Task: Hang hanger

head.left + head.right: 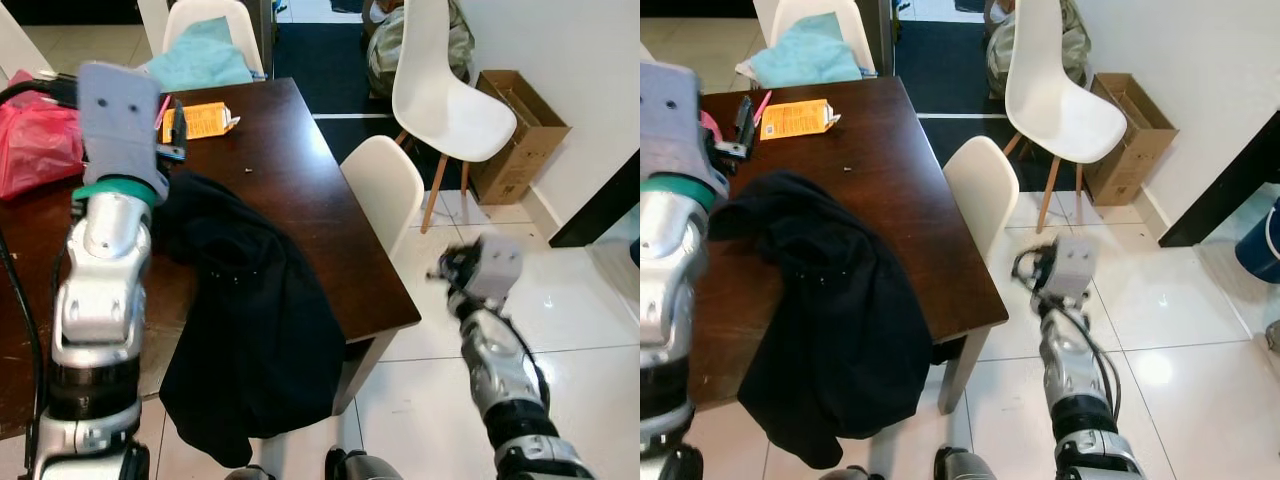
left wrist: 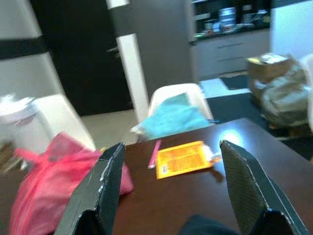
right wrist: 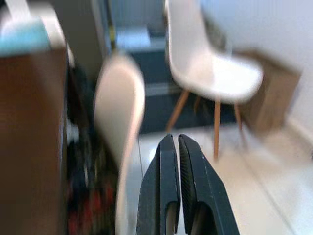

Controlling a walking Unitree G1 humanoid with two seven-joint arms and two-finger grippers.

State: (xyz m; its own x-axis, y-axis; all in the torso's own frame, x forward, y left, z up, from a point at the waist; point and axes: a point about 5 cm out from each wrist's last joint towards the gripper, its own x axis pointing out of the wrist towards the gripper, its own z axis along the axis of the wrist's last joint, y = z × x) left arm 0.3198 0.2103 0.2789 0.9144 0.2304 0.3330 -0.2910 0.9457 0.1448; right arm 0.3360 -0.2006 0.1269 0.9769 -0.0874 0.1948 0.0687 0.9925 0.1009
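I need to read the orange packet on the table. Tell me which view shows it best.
The left wrist view: the orange packet lies flat, large and central between the open left hand's fingers, though slightly blurred. Both eye views show it smaller at the table's far end, beside the pink pen.

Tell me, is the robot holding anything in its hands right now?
No, nothing is held. The left hand is open above the dark brown wooden table, beside the black cloth garment. The right hand is shut on nothing, out over the floor.
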